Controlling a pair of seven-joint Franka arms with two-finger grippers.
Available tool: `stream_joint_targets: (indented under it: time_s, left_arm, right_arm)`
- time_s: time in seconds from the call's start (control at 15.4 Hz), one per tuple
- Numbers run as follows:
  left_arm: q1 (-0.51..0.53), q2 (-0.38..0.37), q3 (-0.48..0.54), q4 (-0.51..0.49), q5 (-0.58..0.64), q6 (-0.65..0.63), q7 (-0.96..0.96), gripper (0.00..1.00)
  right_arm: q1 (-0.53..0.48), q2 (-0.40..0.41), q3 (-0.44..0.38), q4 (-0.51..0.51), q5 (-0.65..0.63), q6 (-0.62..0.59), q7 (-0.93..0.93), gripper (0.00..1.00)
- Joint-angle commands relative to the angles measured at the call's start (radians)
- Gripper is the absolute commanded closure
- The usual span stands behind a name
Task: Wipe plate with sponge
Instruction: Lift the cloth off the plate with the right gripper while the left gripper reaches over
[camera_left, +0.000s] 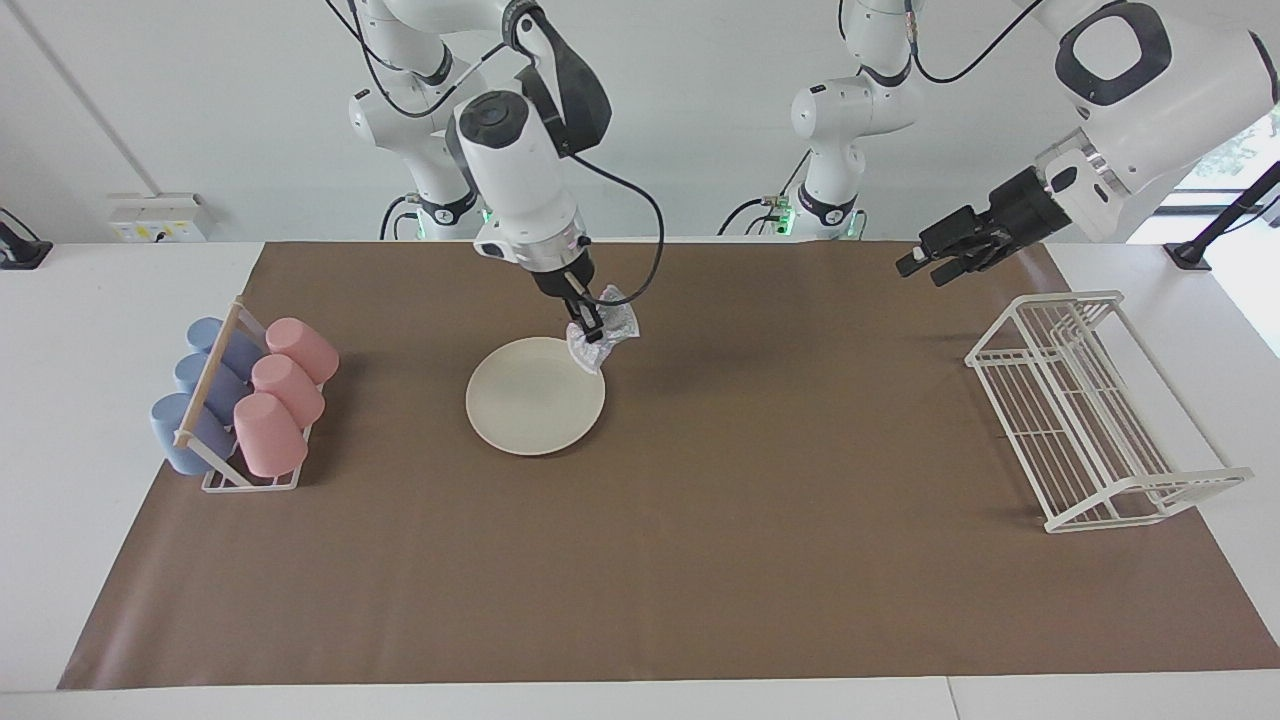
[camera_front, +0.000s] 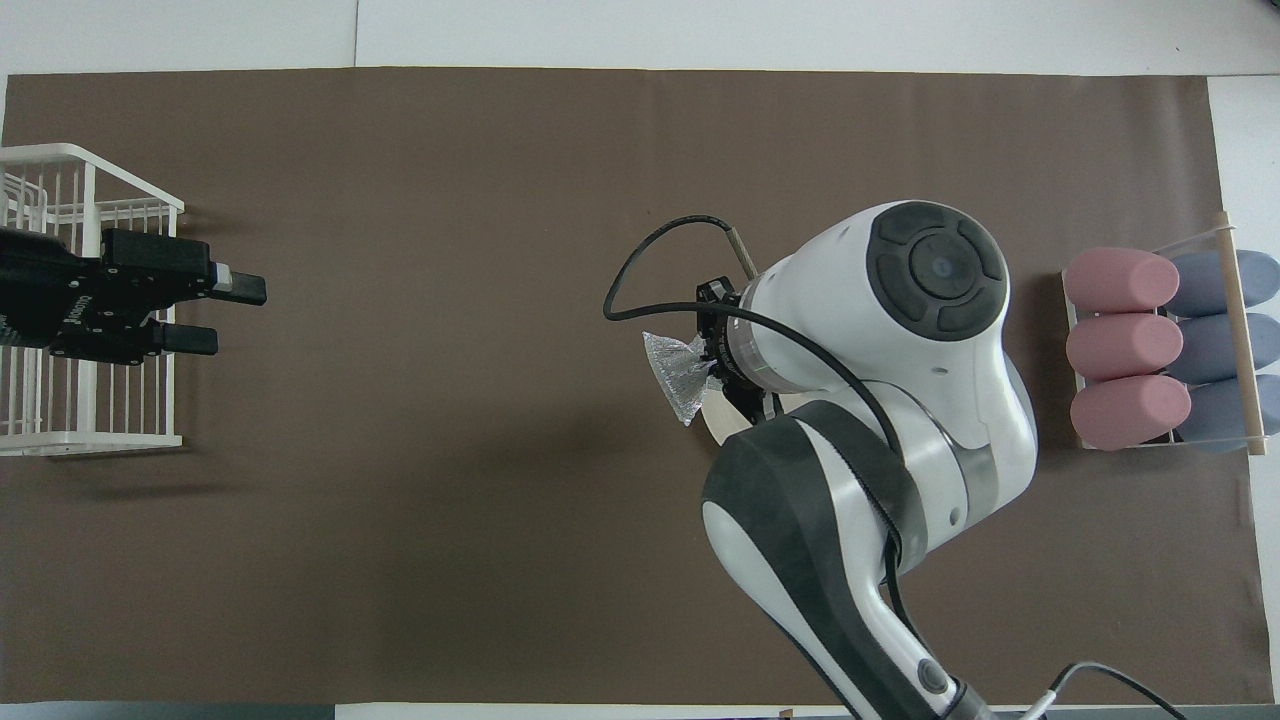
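The cream-white plate (camera_left: 530, 400) lies on the brown mat. My right gripper (camera_left: 590, 328) is shut on the silvery mesh sponge (camera_left: 608, 335) and holds it just beside the plate, on the side toward the wire rack. In the facing view the sponge's lower end overlaps the rim; I cannot tell if it touches. In the overhead view the sponge (camera_front: 678, 372) sticks out from the right gripper (camera_front: 715, 375), and the right arm hides all but a sliver of the plate (camera_front: 716, 428). My left gripper (camera_left: 915, 262) moves open and empty in the air over the wire rack; it also shows in the overhead view (camera_front: 235, 312).
A white wire dish rack (camera_left: 1090, 430) stands at the left arm's end of the table (camera_front: 90, 425). A cup holder with pink cups (camera_left: 285, 385) and blue cups (camera_left: 205, 385) stands at the right arm's end (camera_front: 1120, 345).
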Motion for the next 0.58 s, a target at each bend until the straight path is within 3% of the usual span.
stream_joint_targets:
  time_s: [0.0, 0.26, 0.52]
  left_arm:
    - [-0.01, -0.042, -0.008, -0.137, -0.174, 0.093, 0.075, 0.0]
    - [-0.073, 0.01, -0.009, -0.221, -0.376, 0.141, 0.258, 0.0]
    - [-0.141, 0.091, -0.009, -0.223, -0.49, 0.154, 0.334, 0.0]
  right_arm:
    - [0.042, 0.057, -0.001, 0.118, -0.073, -0.077, 0.136, 1.0]
    - [0.119, 0.065, -0.001, 0.144, -0.077, -0.087, 0.275, 1.0]
    - [0.129, 0.111, -0.001, 0.27, -0.093, -0.182, 0.349, 1.0]
